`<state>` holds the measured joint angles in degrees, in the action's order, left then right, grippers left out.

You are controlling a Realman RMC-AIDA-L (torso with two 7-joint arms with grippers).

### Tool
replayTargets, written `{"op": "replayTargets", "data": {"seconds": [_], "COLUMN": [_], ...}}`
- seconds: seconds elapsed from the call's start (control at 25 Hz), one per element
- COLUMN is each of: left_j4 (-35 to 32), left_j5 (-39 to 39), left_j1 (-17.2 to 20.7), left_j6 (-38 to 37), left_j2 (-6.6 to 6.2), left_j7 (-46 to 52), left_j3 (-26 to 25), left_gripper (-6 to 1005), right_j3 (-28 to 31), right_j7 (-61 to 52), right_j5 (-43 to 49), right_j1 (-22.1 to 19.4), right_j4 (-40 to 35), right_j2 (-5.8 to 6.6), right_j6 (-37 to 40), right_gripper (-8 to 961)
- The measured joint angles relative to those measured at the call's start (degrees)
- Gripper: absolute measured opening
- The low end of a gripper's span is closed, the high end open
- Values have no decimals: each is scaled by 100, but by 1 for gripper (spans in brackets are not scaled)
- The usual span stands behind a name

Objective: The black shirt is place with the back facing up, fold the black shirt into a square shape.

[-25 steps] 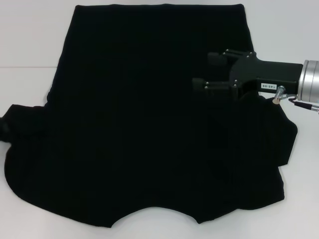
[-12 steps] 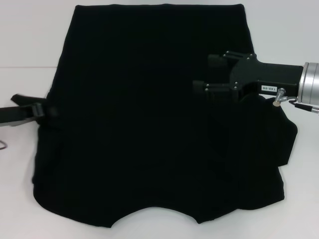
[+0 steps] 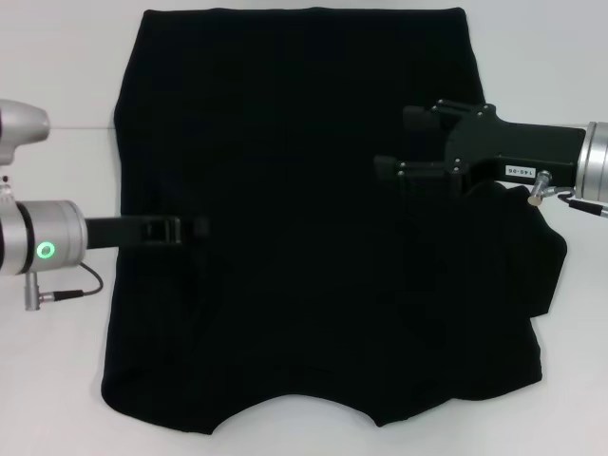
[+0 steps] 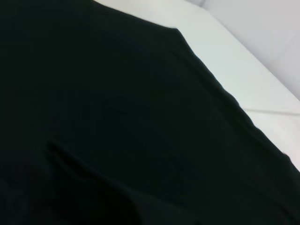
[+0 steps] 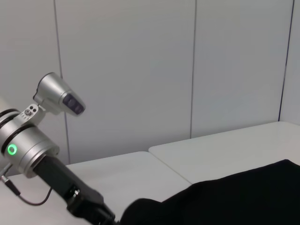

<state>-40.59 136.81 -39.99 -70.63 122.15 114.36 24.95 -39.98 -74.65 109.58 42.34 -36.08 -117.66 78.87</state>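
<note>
Black shirt (image 3: 304, 218) lies flat on white table (image 3: 57, 85), filling centre frame. Left gripper (image 3: 195, 227) at middle left over the shirt; finger state cannot be told. Right gripper (image 3: 397, 142) at upper right above the shirt, fingers spread, empty.

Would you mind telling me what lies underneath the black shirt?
Around the black shirt only the white table shows, so the shirt rests on it. Whatever else lies beneath is covered. The left gripper and right gripper are over the cloth.
</note>
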Motion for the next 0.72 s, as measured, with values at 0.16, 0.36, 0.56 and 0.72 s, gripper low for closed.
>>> {"op": "replayTargets", "data": {"seconds": [0.16, 0.36, 0.56, 0.72], "left_j4": [57, 50, 160, 536], "left_j5": [-29, -410, -1494, -2209], "left_j1": [-20, -25, 65, 115], "left_j6": [-59, -233, -911, -1704], "left_j2": [19, 50, 89, 95], "left_j7": [-116, -440, -1669, -3126], "left_j3": [172, 476, 479, 479], "left_gripper": [60, 130, 394, 556], "right_j3": [20, 271, 287, 267], "right_j7": [-20, -298, -1986, -3461], "right_j5": [-5, -8, 379, 1087], "right_j1": [-6, -7, -29, -5], "right_j4": [-5, -18, -314, -583], "right_j2": [0, 44, 242, 398], "right_j6": [-33, -152, -796, -1085], "right_gripper": [901, 901, 901, 900]}}
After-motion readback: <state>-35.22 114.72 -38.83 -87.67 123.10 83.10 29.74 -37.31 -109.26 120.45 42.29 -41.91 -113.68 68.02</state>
